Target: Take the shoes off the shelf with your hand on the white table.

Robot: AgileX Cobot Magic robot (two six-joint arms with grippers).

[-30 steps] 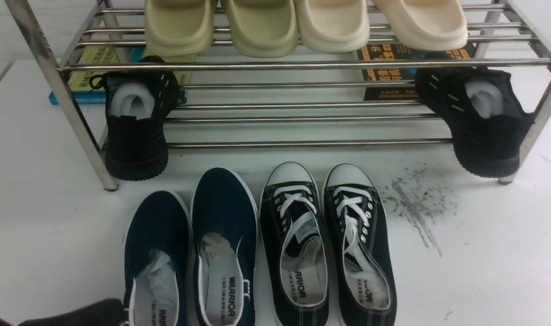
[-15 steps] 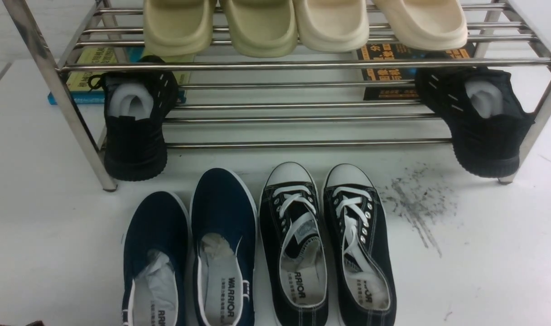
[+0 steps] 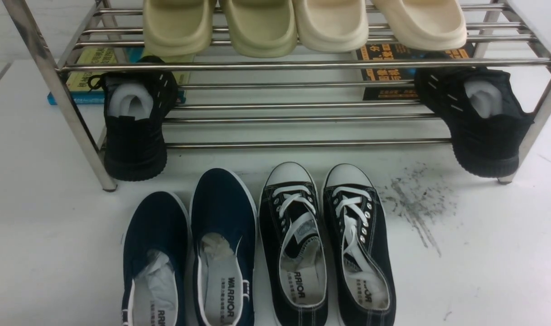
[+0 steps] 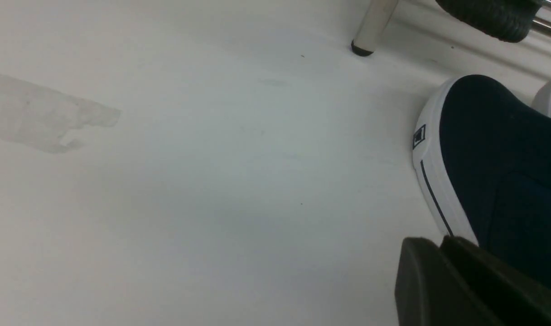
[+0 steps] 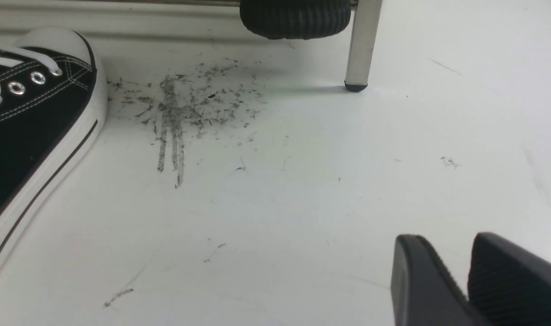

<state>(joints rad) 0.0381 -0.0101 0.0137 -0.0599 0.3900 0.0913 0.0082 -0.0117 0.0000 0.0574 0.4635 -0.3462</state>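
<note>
The navy-blue slip-on shoes point(image 3: 155, 240) point(image 3: 223, 213) lie side by side on the white table point(image 3: 484, 271), toes toward the chrome shelf point(image 3: 275, 65), just in front of it. Neither gripper shows in the front view. In the left wrist view my left gripper point(image 4: 434, 239) has its fingers pressed together and empty, beside the left navy shoe's white-soled toe point(image 4: 497, 149). In the right wrist view my right gripper point(image 5: 447, 237) is low over bare table, its jaws a little apart and empty.
Black lace-up sneakers point(image 3: 293, 226) point(image 3: 357, 226) lie right of the navy pair. Black knit shoes point(image 3: 135, 136) point(image 3: 484, 131) hang on the lower tier's ends. Beige slippers point(image 3: 257, 27) fill the upper tier. Books point(image 3: 87, 68) lie behind. Grey scuffs point(image 3: 416, 203) mark the table.
My left arm, seen at the front view's bottom left corner a second ago, has drawn back out of that view. The shoes have not moved.
</note>
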